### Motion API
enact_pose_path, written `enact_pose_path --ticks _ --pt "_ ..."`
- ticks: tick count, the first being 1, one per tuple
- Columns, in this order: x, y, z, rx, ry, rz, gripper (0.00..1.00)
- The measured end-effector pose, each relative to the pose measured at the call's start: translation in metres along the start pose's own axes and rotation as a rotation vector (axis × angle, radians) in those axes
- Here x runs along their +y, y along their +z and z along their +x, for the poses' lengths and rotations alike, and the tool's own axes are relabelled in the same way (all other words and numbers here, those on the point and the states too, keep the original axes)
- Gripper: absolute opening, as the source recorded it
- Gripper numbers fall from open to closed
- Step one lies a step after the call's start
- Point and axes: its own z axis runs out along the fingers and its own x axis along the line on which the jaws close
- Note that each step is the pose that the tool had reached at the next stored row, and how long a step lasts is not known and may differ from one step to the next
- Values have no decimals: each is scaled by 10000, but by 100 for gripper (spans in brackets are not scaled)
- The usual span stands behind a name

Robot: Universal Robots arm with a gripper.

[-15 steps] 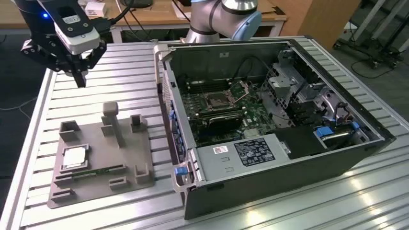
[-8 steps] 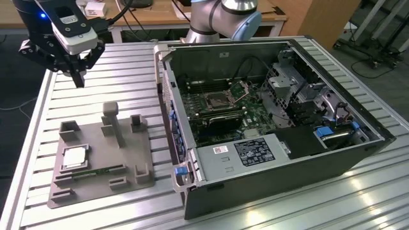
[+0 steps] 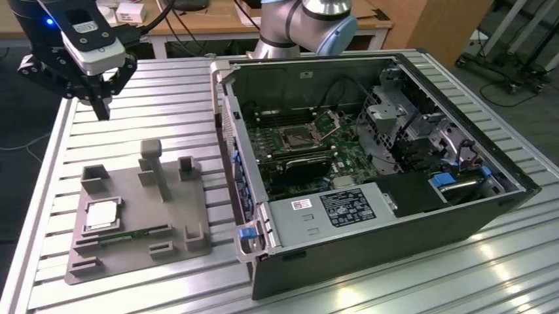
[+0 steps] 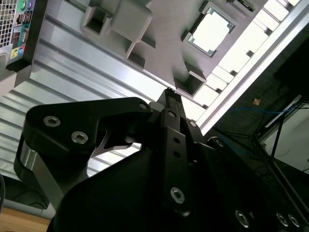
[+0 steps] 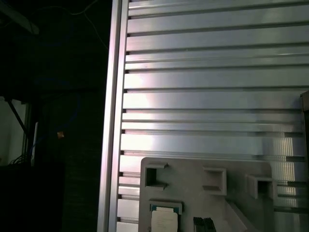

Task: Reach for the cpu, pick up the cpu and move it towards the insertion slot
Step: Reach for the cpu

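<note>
Surface: slatted aluminium table (image 3: 131,85). Your gripper (image 3: 102,111) hovers far left, fingers closed together, empty. cpu (image 3: 101,214) lies in grey fixture (image 3: 131,258), near left, upright posts (image 3: 162,173) beside. Case wall (image 3: 229,150) stands between fixture and insertion slot (image 3: 292,139).

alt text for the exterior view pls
The shut end effector hangs above the slatted table, apart from the cpu lying in a grey tray; on the exterior view's right, an open computer case exposes the insertion slot.

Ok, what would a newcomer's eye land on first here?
An open black computer case sits at the exterior view's right, its shiny-framed square socket exposed. At that view's left, the silvery square cpu lies in a grey plastic fixture; the black gripper hangs above the ribbed metal table.
</note>
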Motion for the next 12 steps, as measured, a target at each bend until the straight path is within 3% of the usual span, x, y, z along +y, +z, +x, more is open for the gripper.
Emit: enact_pose_path --ticks 12 --pt "1 3 39 0 2 0 11"
